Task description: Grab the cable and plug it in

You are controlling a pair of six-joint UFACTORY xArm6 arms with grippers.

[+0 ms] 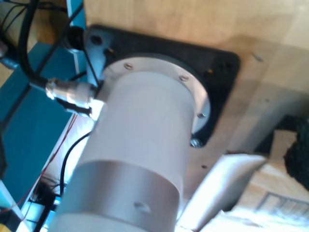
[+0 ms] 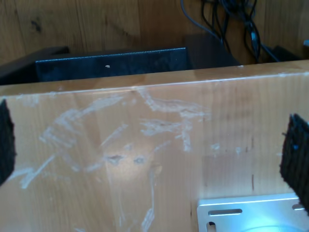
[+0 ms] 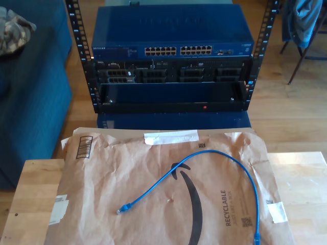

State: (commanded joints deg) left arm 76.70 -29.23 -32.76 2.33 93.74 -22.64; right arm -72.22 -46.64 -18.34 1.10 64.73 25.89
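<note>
In the exterior view the blue cable [image 3: 214,155] lies in a loose arc on a brown paper mailer [image 3: 153,204]. One clear plug [image 3: 122,209] rests near the mailer's middle. The other plug [image 3: 257,238] is at the bottom edge, toward the exterior view's right. Behind the table stands a blue network switch [image 3: 173,35] with a row of ports [image 3: 179,51]. My second gripper [image 2: 149,150] is open over scratched bare wood, with black pads [image 2: 295,154] far apart and nothing between them. A dark fuzzy pad [image 1: 298,145] at the first wrist view's edge may be a finger of my first gripper.
A white arm base [image 1: 145,145] stands on a black mounting plate [image 1: 219,67] bolted to the wooden table, with a black cable and metal connector [image 1: 70,92] at its side. A silver bracket [image 2: 251,212] lies on the wood. The rack [image 3: 168,87] holds more units below the switch.
</note>
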